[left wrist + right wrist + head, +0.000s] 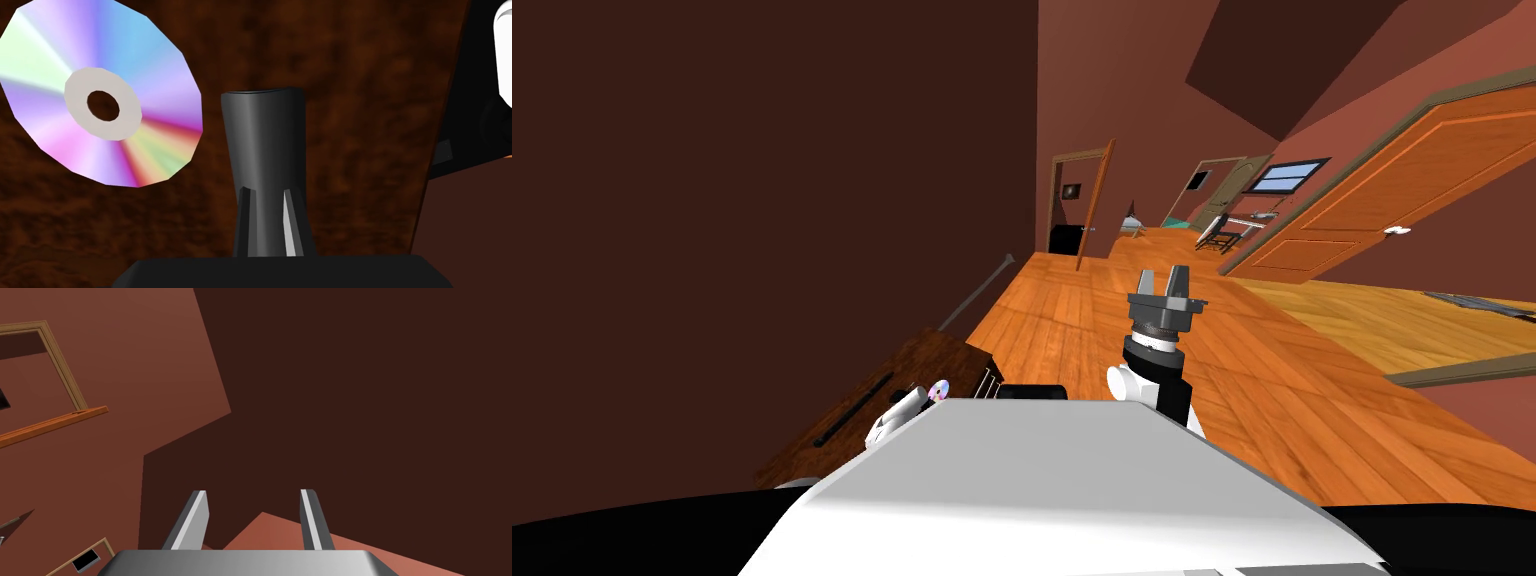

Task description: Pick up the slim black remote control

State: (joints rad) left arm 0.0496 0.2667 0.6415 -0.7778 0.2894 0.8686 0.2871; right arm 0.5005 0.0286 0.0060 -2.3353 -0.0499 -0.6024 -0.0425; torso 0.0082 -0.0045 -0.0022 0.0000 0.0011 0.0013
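A slim black remote (262,135) stands out between the fingers of my left gripper (265,197), which is shut on its sides near one end. Behind it is the dark brown wooden table (350,100). I cannot tell whether the remote touches the table. My left arm (897,415) reaches over that table (912,355) at the lower left of the head view. My right gripper (1167,280) is raised over the wooden floor, open and holding nothing; its fingers (192,518) stand well apart.
A shiny rainbow disc (102,95) lies on the table close beside the remote, also visible as the disc (939,390) by my left arm. A long thin dark strip (852,415) lies further along the table. A dark wall runs behind the table.
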